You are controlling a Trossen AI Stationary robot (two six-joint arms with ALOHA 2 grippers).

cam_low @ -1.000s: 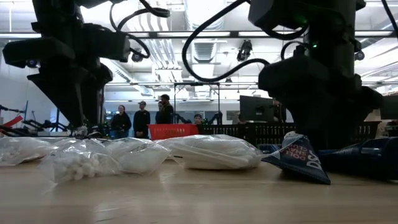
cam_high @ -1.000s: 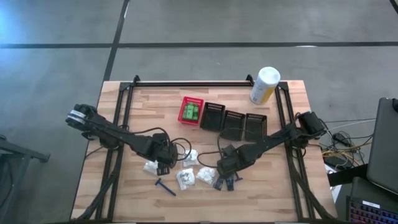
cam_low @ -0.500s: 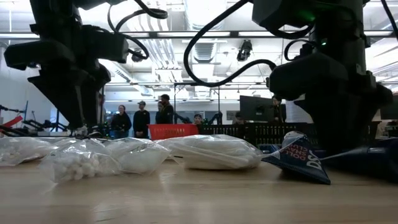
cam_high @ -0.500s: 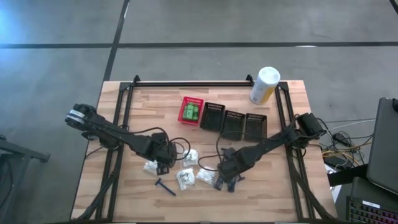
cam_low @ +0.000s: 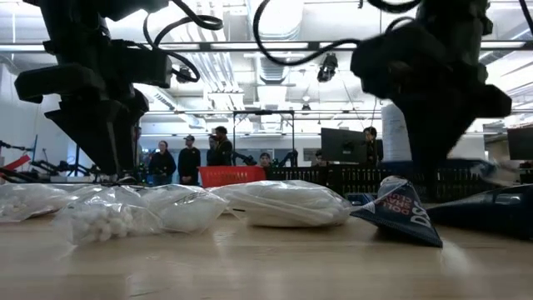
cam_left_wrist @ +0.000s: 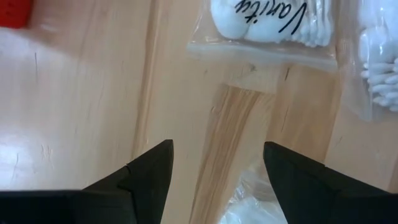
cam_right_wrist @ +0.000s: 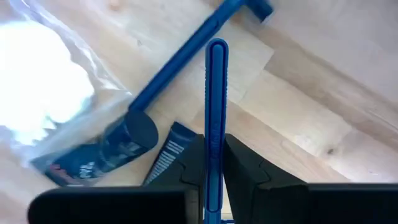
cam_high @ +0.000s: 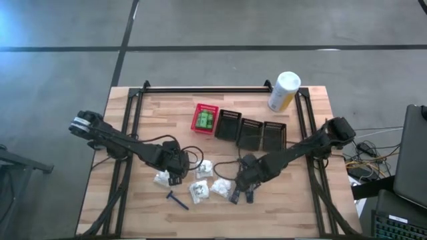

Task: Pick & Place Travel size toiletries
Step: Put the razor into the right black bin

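Observation:
My right gripper (cam_high: 239,195) is near the table's front, shut on a slim blue razor (cam_right_wrist: 216,81). A second blue razor (cam_right_wrist: 186,62) lies flat on the wood beneath it, beside dark blue tubes (cam_right_wrist: 118,146) and a white pouch (cam_right_wrist: 43,93). My left gripper (cam_high: 175,176) hangs open over bare wood among the white pouches (cam_high: 199,192), touching none; one pouch (cam_left_wrist: 273,25) lies ahead of its fingers. A third razor (cam_high: 177,199) lies at the front. Green packets sit in the red basket (cam_high: 205,119). My right gripper pinches the blue razor's handle (cam_right_wrist: 216,127) between its two fingers, which come from above and point steeply down. The thin handle lies roughly level across the fingers, and its rounded end (cam_right_wrist: 216,45) sticks out to one side. That end clears the table.
Three black slotted baskets (cam_high: 251,132) stand in a row right of the red one. A tall white-and-yellow canister (cam_high: 283,91) stands at the far right. Cables loop over the table's middle (cam_high: 193,159). People stand in the room behind the table (cam_low: 190,158).
My right gripper has risen from the table; in the low view its dark body stands clearly higher than a second ago. My left gripper has kept still.

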